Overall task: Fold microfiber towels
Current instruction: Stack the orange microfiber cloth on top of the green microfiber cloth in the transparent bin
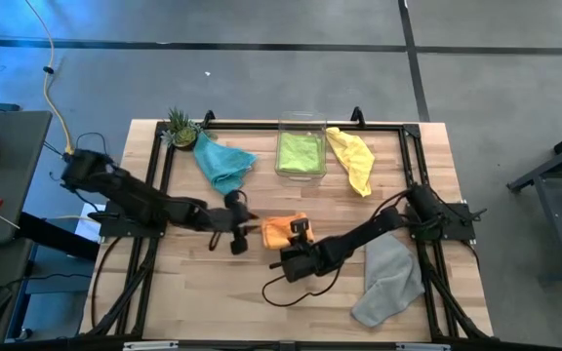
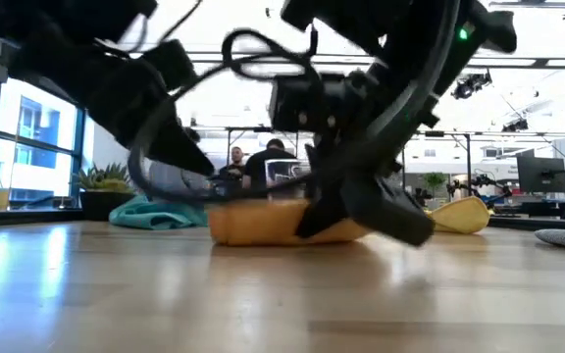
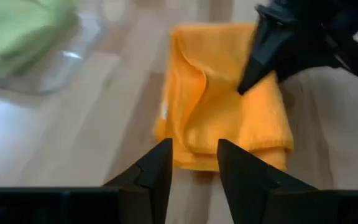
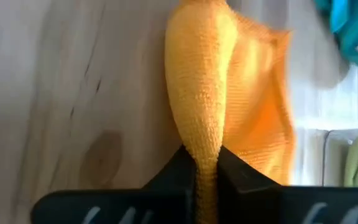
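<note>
- The wooden table [image 1: 213, 292] carries five towels, and only the green one reads as neatly finished, so I judge most of the folding is left.
- The grey towel [image 1: 388, 283] lies crumpled near the right arm's base, untouched.
- The teal towel [image 1: 222, 164] sits bunched beside a small plant [image 1: 180, 125]; the yellow towel [image 1: 351, 158] lies loose just beside the clear bin [image 1: 301, 146].
- The green towel [image 1: 300, 151] rests inside that bin.
- The orange towel [image 1: 283, 230], mid-table, is partly doubled over and is the one in work.
- The right gripper [image 4: 206, 163] is clamped tight on a raised fold of the orange towel.
- The left gripper [image 3: 194, 163] hovers just beside the orange towel's edge, fingers parted, holding nothing.
- No brand, label or writing can be read anywhere.
</note>
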You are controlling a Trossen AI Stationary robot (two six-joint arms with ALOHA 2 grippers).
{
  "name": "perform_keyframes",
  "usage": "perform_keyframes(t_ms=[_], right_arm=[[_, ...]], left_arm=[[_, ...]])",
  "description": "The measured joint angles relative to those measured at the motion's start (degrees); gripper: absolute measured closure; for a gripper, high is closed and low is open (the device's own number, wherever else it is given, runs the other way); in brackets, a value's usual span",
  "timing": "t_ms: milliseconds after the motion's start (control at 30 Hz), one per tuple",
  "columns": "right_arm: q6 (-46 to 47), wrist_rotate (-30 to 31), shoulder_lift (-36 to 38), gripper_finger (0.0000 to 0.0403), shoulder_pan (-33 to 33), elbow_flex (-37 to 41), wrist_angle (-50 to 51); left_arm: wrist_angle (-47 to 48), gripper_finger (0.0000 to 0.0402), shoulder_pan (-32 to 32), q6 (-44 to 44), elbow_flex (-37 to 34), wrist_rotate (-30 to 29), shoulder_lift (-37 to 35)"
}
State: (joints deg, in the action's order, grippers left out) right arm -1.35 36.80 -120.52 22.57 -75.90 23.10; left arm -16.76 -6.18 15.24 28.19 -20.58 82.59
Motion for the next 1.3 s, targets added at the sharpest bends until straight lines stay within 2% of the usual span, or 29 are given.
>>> perform_keyframes(t_ms=[167, 367, 667, 933, 1300], right_arm=[[1.4, -0.6, 3.5, 0.04, 0.0, 0.0, 1.6], [2.7, -1.1, 10.0, 0.04, -1.0, -0.1, 2.9], [3.9, -3.2, 22.1, 0.0402, -8.2, -0.2, 7.0], [-6.5, -1.4, 28.5, 0.0402, -20.1, -0.2, 7.5], [-22.7, -1.5, 24.9, 0.0402, -36.4, -0.1, 0.8]], left_arm=[[-3.6, 0.0284, -2.2, 3.6, -7.5, -6.4, -8.7], [-8.4, 0.0288, -4.7, 6.0, -14.4, -13.3, -14.3], [-11.1, 0.0289, -4.9, 7.2, -17.6, -13.1, -16.2], [-12.8, 0.0289, -4.9, 5.9, -17.6, -13.1, -16.2], [-12.7, 0.0289, -4.4, 5.6, -17.6, -13.2, -16.2]])
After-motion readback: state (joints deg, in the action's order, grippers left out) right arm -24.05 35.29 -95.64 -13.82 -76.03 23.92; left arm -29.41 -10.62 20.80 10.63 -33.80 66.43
